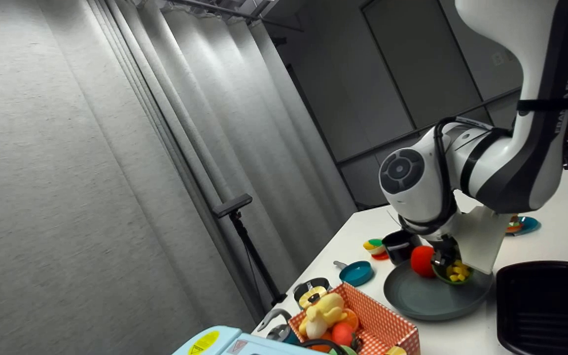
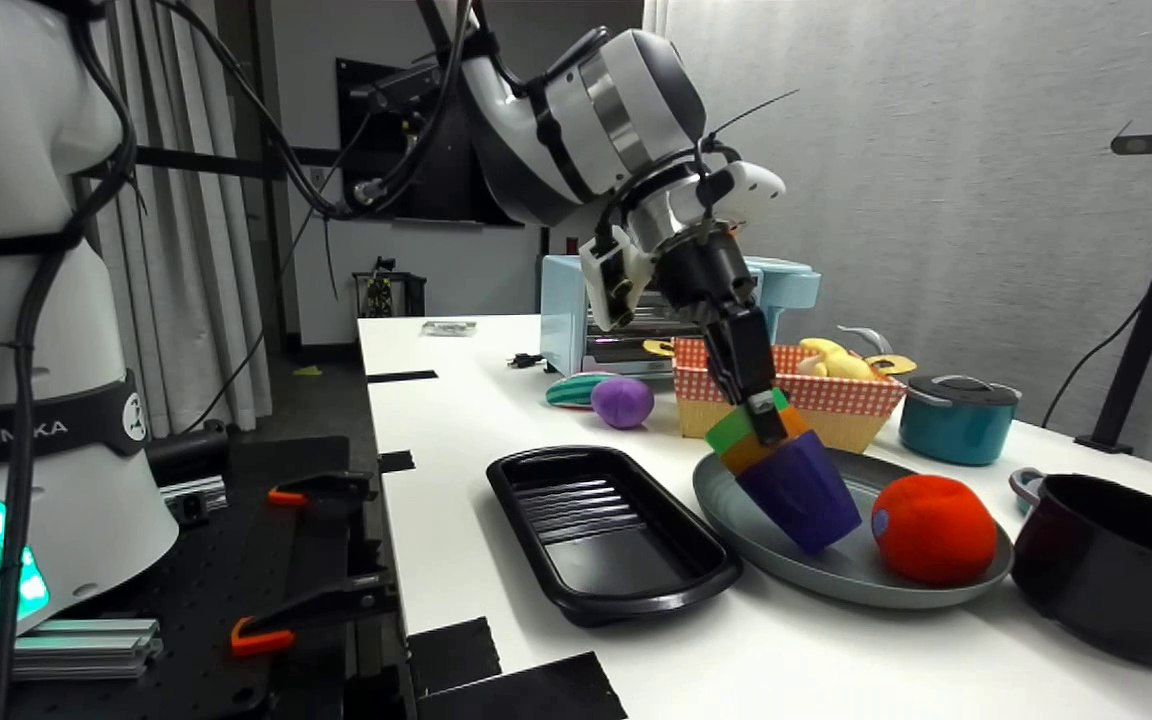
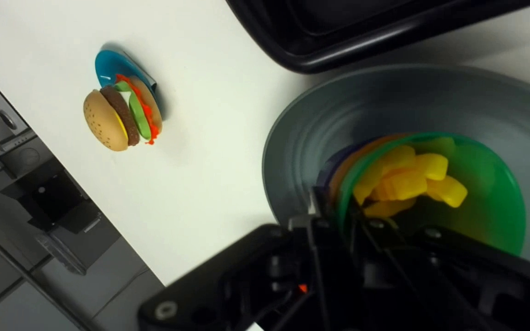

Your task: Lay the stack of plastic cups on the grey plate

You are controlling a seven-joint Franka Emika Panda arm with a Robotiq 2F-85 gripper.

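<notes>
1. The fingers (image 2: 764,415) sit narrow across the rim of the stack of plastic cups (image 2: 791,487), holding it; in the wrist view one tip appears to be inside the green mouth, the other outside the purple wall.
2. The stack is over the grey plate (image 1: 424,297), right of centre in both exterior views, tilted rather than upright.
3. Its long axis slants where the purple shows best — mouth towards upper left, base towards lower right — so nearly the whole stack lies below and right of the fingertips.
4. Whether the base touches the plate is hard to judge; it looks near at least.
5. The red toy fruit (image 2: 934,530), also on the plate, sits just right of that base; the black tray (image 2: 596,550), on the desk (image 2: 456,420), lies to its left.
6. My judgement: the next move turns on this slant — lower base first, then spread the fingers gently, or the yellow pieces (image 3: 405,184) inside might tip out.
</notes>
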